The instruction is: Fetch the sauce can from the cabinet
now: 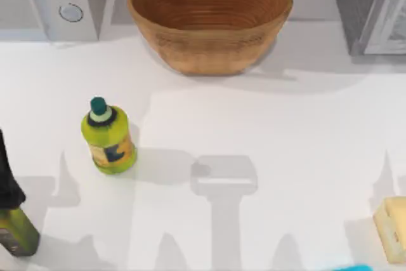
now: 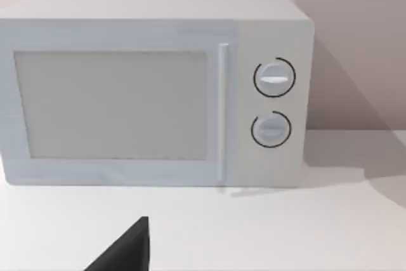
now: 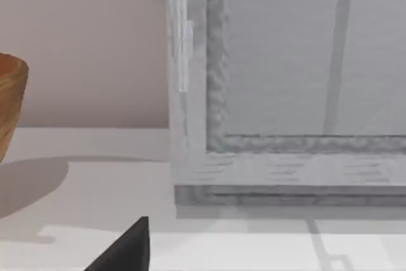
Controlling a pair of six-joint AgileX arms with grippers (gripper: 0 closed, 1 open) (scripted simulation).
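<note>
The cabinet (image 1: 371, 7) stands at the table's far right corner, and from the right wrist view its pale framed door (image 3: 304, 80) looks closed, with a thin vertical handle (image 3: 183, 49) on the edge nearest the wicker basket (image 1: 209, 17). The sauce can is presumably behind that door, so my guess is the step in hand is opening it. The right gripper (image 3: 124, 252) faces the cabinet from close by, low and toward the handle side; just one dark finger shows, so whether the fingers are spread or pressed together I cannot tell. To do this well, I would line the gripper up squarely with the handle, take it around the middle of its length, and pull along the door's swing rather than straight back — a straight tug could drag the whole cabinet. The basket sits just on the handle side of the cabinet, so the swing needs watching there. The left gripper (image 2: 127, 252) is parked far from the cabinet, facing the white microwave (image 2: 152, 90); the green bottle (image 1: 109, 134) is well away too and no concern.
</note>
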